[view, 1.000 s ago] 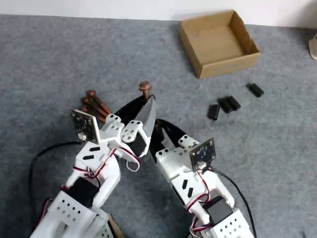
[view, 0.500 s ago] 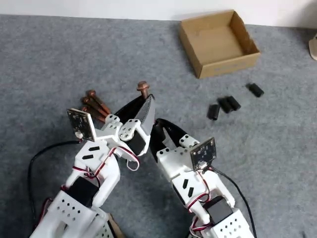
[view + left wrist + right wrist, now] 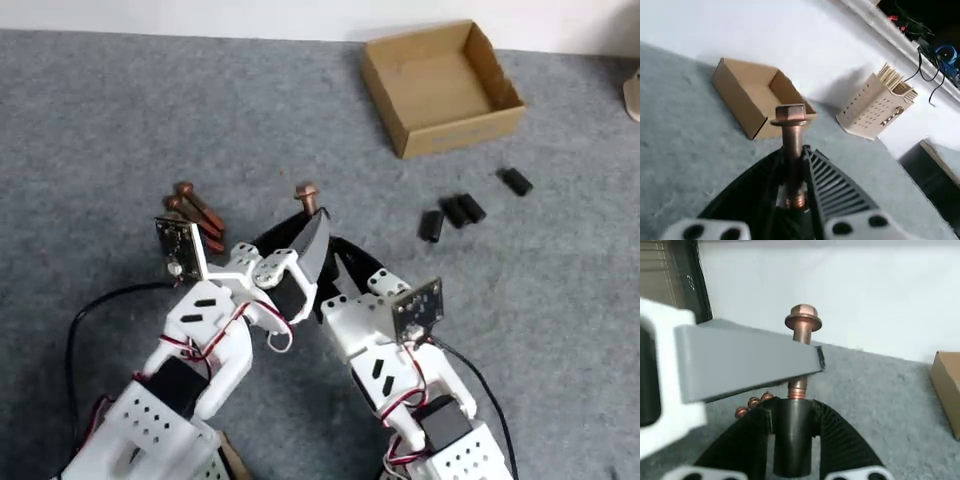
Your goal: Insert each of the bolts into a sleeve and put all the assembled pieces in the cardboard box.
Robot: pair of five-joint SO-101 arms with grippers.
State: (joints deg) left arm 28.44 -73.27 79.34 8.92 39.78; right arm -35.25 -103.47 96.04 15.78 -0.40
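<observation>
The left gripper (image 3: 794, 157) is clamped on a copper bolt (image 3: 791, 125), head up. The right gripper (image 3: 793, 412) is closed round a black sleeve (image 3: 792, 440) directly beneath it. The two meet in the air above the near middle of the desk (image 3: 100, 120).

From the right wrist view, the bolt's threaded end looks just entered in the sleeve's mouth, with most of the shank outside. I'd call this the insertion step, barely begun.

The next move calls for pressing bolt and sleeve together along one line, since any tilt could catch the threads on the rim.

A few spare bolts (image 3: 195, 212) lie toward the left edge and four loose sleeves (image 3: 455, 212) toward the right edge. The cardboard box (image 3: 462, 128) sits at the far edge, a little right of centre.
</observation>
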